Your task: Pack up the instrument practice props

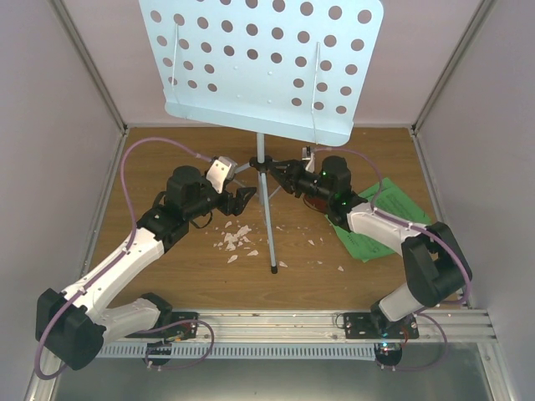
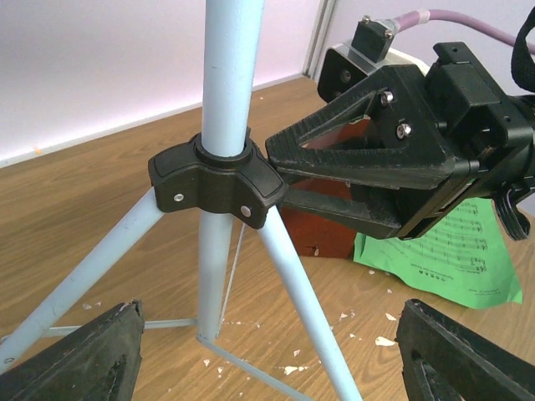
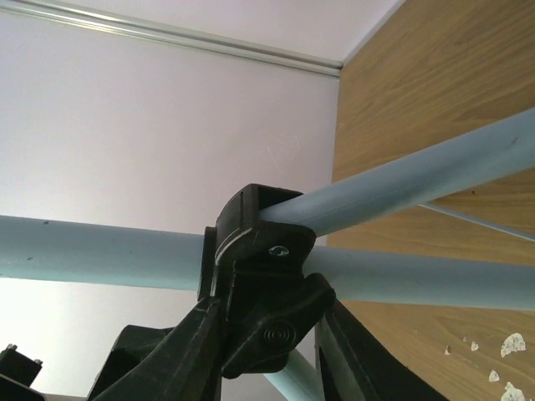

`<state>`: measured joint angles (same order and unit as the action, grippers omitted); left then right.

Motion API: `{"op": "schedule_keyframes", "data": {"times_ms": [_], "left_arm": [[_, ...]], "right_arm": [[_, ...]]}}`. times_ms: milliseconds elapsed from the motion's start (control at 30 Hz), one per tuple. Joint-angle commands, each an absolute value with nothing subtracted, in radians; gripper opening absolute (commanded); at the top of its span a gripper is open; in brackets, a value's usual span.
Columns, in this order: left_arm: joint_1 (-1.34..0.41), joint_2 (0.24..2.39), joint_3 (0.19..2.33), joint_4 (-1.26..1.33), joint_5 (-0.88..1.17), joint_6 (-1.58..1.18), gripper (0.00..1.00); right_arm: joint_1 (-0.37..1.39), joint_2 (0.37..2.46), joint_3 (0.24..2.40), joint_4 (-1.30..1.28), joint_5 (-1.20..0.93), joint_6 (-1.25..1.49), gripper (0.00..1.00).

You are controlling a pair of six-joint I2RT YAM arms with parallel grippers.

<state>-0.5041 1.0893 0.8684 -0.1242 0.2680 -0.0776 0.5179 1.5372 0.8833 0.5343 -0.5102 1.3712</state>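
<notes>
The pale blue music stand (image 1: 267, 58) stands upright at the middle of the table, its pole (image 2: 227, 75) running down into a black leg hub (image 2: 217, 180). My right gripper (image 1: 272, 167) reaches in from the right. Its fingers (image 3: 180, 359) close on a lobe of that hub (image 3: 263, 251). My left gripper (image 2: 267, 351) is open, high beside the tripod, with a grey leg (image 2: 297, 292) passing between its fingers untouched. The reddish-brown metronome (image 2: 322, 230) sits behind the right gripper, next to the green sheet music (image 1: 391, 200), which lies flat on the table.
White crumbs (image 1: 234, 241) lie scattered on the wooden table (image 1: 167, 276) around the stand's legs. Pale walls enclose the table on three sides. A metal rail (image 1: 276, 322) runs along the near edge, with both arm bases on it.
</notes>
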Motion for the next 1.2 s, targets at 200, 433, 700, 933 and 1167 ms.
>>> {"op": "schedule_keyframes", "data": {"times_ms": [200, 433, 700, 933, 1167], "left_arm": [[-0.508, 1.071, 0.884, -0.093, 0.259, -0.064, 0.83], [-0.508, 1.070, 0.884, -0.094, 0.255, -0.061, 0.83], [-0.508, 1.068, 0.884, -0.095, 0.255, -0.061, 0.83], [-0.508, 1.066, 0.884, -0.097, 0.255, -0.059, 0.83], [-0.508, 1.068, 0.884, -0.096, 0.255, -0.059, 0.83]], "right_arm": [[0.526, 1.519, 0.880, 0.575, -0.487, 1.356, 0.10], [0.526, 1.501, 0.860, 0.599, -0.473, 1.326, 0.31], [0.516, 1.499, 0.850, 0.595, -0.451, 1.308, 0.49], [0.509, 1.518, 0.851, 0.599, -0.449, 1.297, 0.36], [0.505, 1.529, 0.852, 0.606, -0.451, 1.289, 0.32]]}}
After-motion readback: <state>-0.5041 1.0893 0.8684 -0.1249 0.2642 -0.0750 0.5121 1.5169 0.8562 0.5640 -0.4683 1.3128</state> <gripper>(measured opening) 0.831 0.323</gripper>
